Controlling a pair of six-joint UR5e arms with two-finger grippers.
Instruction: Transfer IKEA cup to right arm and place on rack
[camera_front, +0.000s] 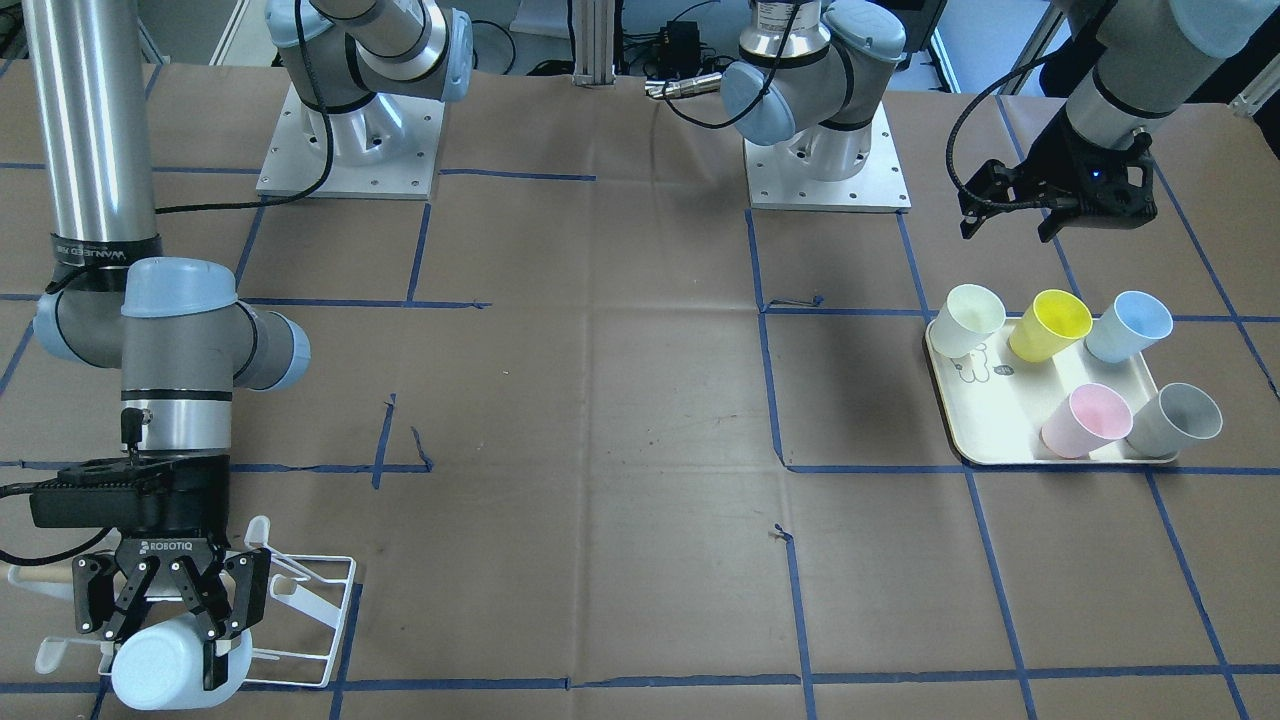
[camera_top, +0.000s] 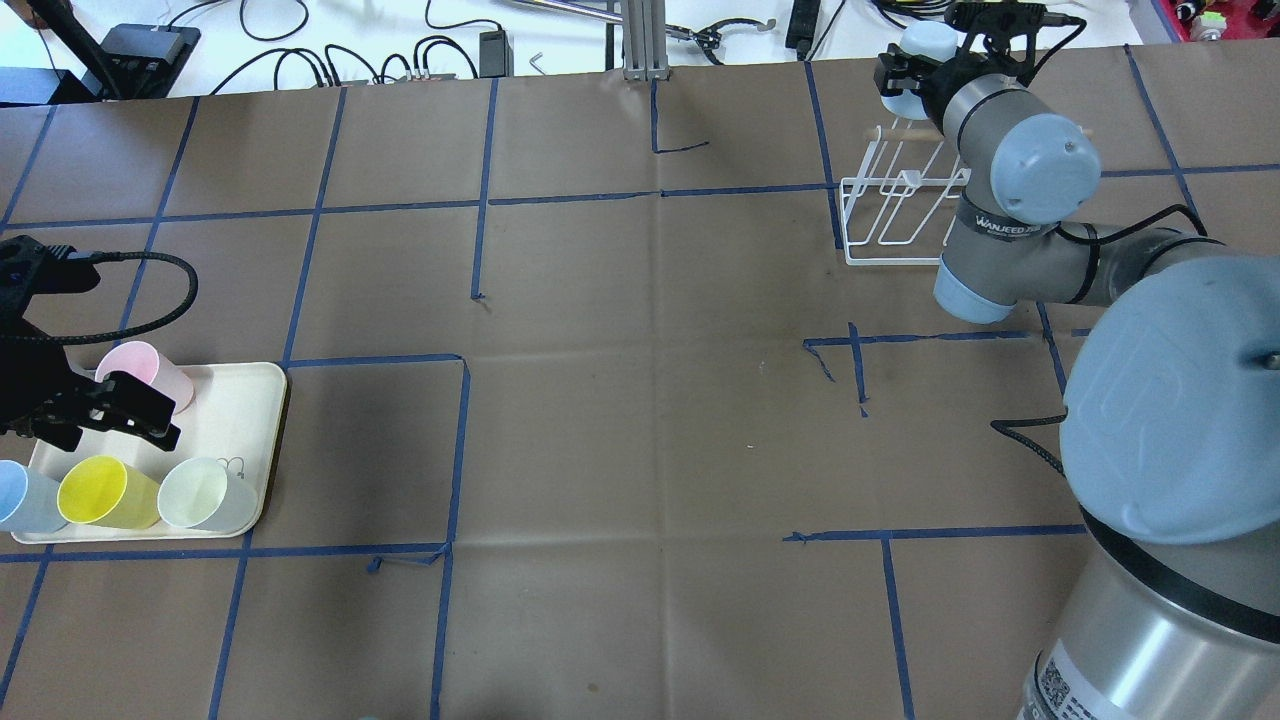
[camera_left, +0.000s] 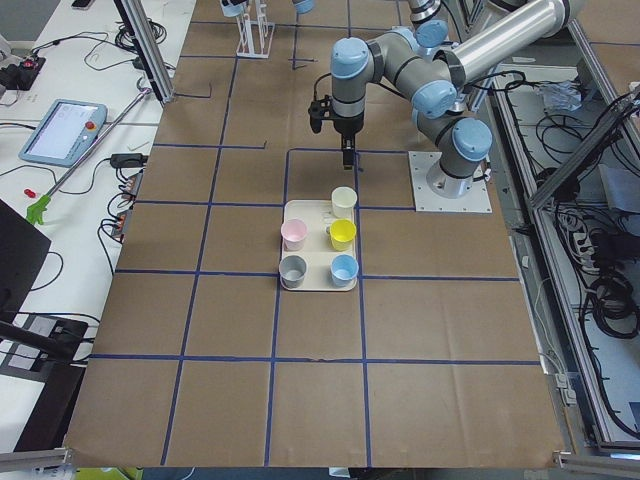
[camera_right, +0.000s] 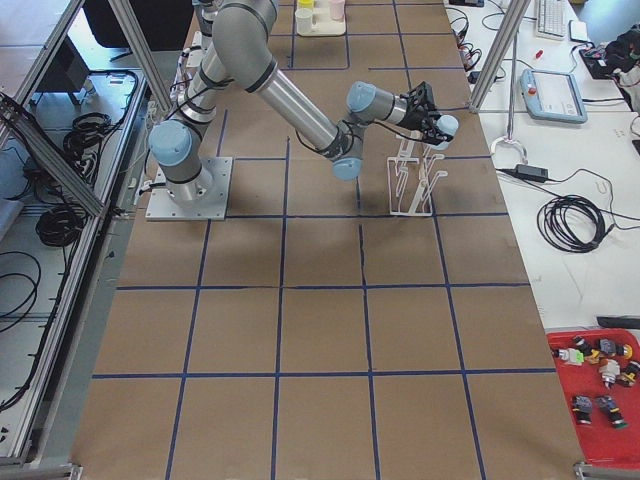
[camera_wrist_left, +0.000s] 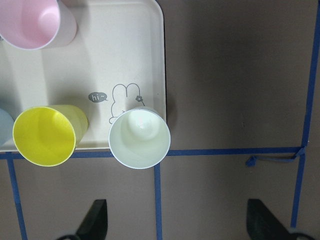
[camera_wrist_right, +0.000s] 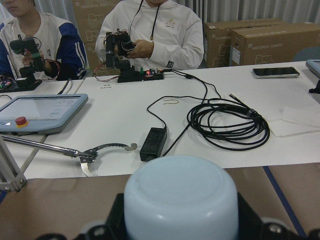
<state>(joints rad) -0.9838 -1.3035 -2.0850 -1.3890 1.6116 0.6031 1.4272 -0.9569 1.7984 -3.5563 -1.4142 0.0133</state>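
The right gripper (camera_front: 168, 632) grasps the pale blue cup (camera_front: 158, 675), held on its side over the rack's (camera_front: 325, 600) end farthest from the robot. Well apart from the rack, the left gripper (camera_front: 1006, 222) hangs released.

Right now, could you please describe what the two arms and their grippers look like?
Both arms are silver tubes with grey joints and pale blue caps. The right arm bears a black WANJEED band; its black right gripper is marked ROBOTIQ, with linked fingers. The left gripper is all black, with a black cable looping to it.
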